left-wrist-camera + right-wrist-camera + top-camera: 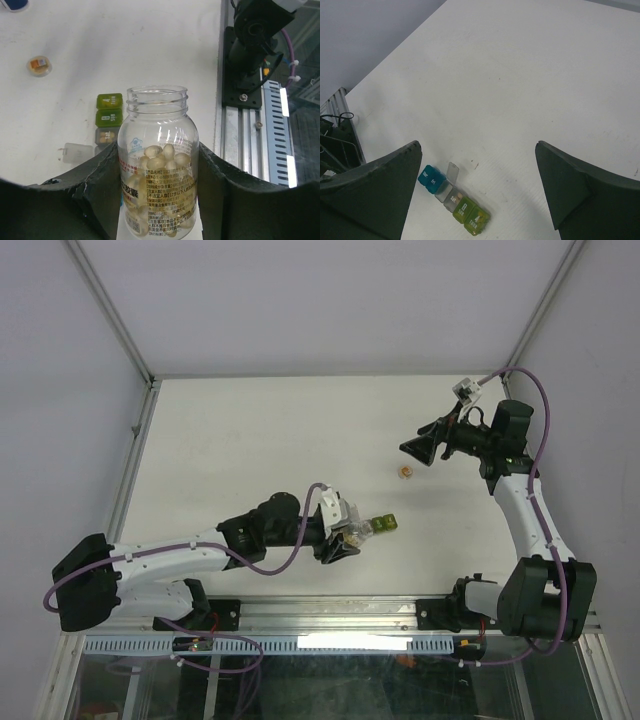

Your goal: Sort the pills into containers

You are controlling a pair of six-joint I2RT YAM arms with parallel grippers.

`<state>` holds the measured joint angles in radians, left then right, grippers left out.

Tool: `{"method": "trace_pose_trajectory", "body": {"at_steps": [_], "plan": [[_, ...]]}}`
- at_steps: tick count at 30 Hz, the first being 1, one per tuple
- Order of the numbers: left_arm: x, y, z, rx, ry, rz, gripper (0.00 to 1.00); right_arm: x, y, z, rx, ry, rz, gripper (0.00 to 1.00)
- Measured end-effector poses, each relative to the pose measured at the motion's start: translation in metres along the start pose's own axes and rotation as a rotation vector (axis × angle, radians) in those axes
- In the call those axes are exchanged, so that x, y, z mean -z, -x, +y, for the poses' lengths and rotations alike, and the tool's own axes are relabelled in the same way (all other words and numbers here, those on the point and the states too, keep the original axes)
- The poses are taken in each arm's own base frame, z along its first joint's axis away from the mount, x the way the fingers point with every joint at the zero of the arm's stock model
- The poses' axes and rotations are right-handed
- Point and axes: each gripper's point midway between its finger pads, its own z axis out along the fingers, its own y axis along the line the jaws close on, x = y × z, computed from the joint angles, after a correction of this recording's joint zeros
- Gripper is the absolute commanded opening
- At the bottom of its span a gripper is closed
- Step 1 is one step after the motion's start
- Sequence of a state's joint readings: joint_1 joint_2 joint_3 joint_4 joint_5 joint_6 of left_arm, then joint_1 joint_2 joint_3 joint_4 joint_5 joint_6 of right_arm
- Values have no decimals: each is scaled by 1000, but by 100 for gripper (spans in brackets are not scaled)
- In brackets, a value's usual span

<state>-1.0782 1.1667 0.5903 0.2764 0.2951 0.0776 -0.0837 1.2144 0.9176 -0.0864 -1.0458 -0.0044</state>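
Pinching a clear round bottle (157,125) of pale oval pills (162,156), left tool (157,172), right tool (477,147) spread, boxy translucent containers (453,199).

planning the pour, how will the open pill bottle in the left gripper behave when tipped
Likely stiff: the clear bottle holds its shape in the left gripper. With no cap on the wide mouth, the pills would probably spill fast once tipped. Its smooth wall may slip.

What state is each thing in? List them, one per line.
bottle: uncapped, pills inside
left claw: shut on bottle
organiser: grey lid open, other five shut
right claw: open, empty
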Motion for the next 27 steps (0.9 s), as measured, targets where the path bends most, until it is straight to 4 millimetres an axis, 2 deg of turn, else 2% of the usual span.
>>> {"method": "trace_pose_trajectory", "body": {"at_steps": [4, 11, 19, 27], "plan": [[-6, -4, -8, 32, -14, 87, 0, 0, 0, 2, 0, 11, 1, 100], [2, -52, 3, 94, 56, 322, 0, 0, -1, 4, -3, 25, 3, 99], [8, -77, 13, 54, 85, 465, 0, -4, -21, -6, -57, 22, 57, 99], [7, -98, 42, 70, 122, 560, 0, -4, -27, -9, -53, 8, 78, 99]]}}
